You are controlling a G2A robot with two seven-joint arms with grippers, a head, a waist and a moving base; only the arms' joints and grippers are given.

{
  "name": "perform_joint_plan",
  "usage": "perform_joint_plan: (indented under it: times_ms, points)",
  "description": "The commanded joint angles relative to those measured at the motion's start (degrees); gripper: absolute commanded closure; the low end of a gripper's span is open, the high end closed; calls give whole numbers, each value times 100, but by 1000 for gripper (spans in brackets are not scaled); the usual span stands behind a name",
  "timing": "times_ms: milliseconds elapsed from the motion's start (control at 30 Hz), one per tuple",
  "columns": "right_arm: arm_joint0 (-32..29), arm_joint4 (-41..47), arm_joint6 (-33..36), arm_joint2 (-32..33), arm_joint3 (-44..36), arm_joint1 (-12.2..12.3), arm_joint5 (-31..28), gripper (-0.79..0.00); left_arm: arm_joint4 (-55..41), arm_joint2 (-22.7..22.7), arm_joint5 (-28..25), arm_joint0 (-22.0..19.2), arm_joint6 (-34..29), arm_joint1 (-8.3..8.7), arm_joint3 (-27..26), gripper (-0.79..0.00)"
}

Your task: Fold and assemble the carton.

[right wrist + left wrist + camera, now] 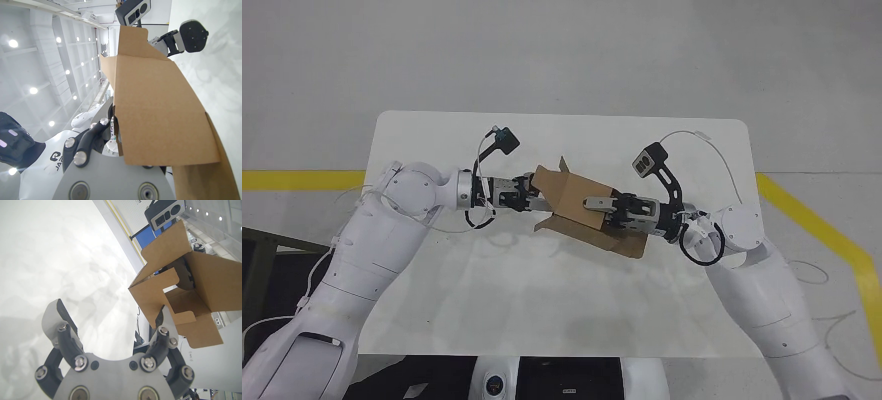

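Black-padded fingers [67, 317] of the left gripper [111, 306] stand wide apart. One tip touches the edge of a notched flap at the open end of the carton [208, 279], and the other is clear of it. At the carton's other end the right gripper [607, 207] is clamped on a wall, with one finger lying along the outside and a dark pad showing inside. The brown cardboard box is partly erected with its flaps loose. It hangs tilted between the two grippers, above the middle of the white table [542, 300].
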Motion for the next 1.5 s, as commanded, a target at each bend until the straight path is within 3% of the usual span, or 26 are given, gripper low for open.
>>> perform_joint_plan:
  times_ms: [0,667,1067,1467]
  points:
    - [-3,13,16,-16,-9,-4,8,0,7,1,-8,1,7,0,-4,-785]
    - [44,67,76,-117,26,-47,-19,0,-28,88,-15,-41,-37,-18,-7,-785]
    - [-27,589,274,188,386,-23,92,0,453,-137,11,62,290,56,130,-785]
    - [-144,88,-655,453,460,10,178,0,428,-188,-18,243,179,109,-257,-785]
